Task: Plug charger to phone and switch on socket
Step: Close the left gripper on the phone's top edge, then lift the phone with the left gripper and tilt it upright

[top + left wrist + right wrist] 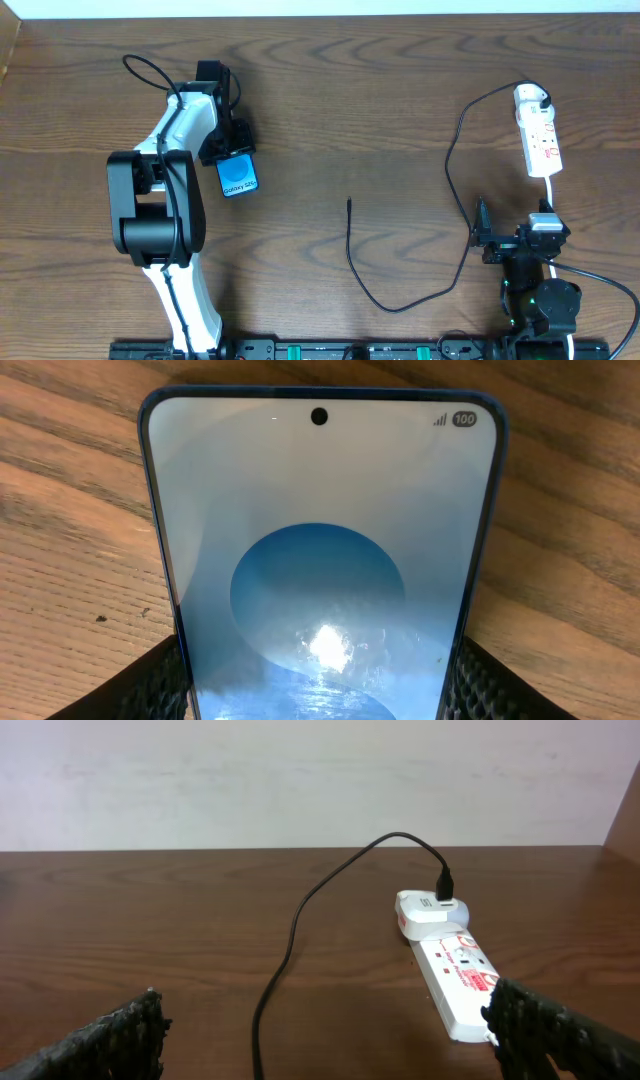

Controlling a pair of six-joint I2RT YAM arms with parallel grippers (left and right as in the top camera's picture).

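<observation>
The phone [238, 177] lies flat on the table at the left, its blue screen [320, 560] facing up. My left gripper [232, 155] comes at it from the far side. Both fingers [150, 685] press against the phone's long edges, so the gripper [320, 695] is shut on it. The charger's black cable [455, 150] loops across the right half, with its connector tip [349, 203] lying loose mid-table. Its white plug head [430, 910] sits in the far end of the socket [455, 975]. My right gripper [325, 1040] hangs open just short of the socket [540, 140].
The socket's white cord [551, 190] runs back toward the right arm's base. The cable [290, 950] passes between my right fingers' line of sight on the tabletop. A pale wall stands behind the table's far edge [300, 848].
</observation>
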